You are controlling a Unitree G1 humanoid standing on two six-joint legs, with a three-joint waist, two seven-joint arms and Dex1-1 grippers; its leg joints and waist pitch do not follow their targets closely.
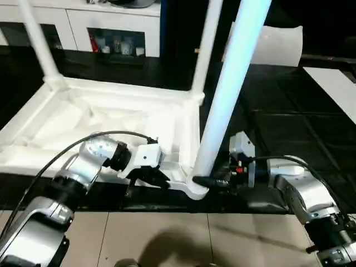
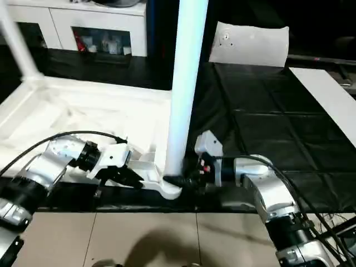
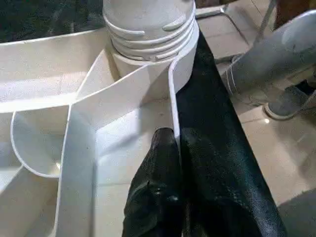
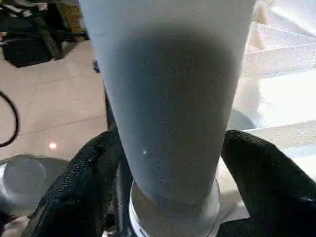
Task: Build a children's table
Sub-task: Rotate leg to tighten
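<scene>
Beige tile floor (image 1: 167,233); white cabinet (image 1: 111,28) behind.

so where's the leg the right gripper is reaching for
The leg stands in the near right corner socket of the tabletop, between the right gripper fingers.

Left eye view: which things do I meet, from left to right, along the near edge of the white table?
Left end effector → round white plastic corner socket holding the long white tube leg → right end effector → silver right forearm.
</scene>
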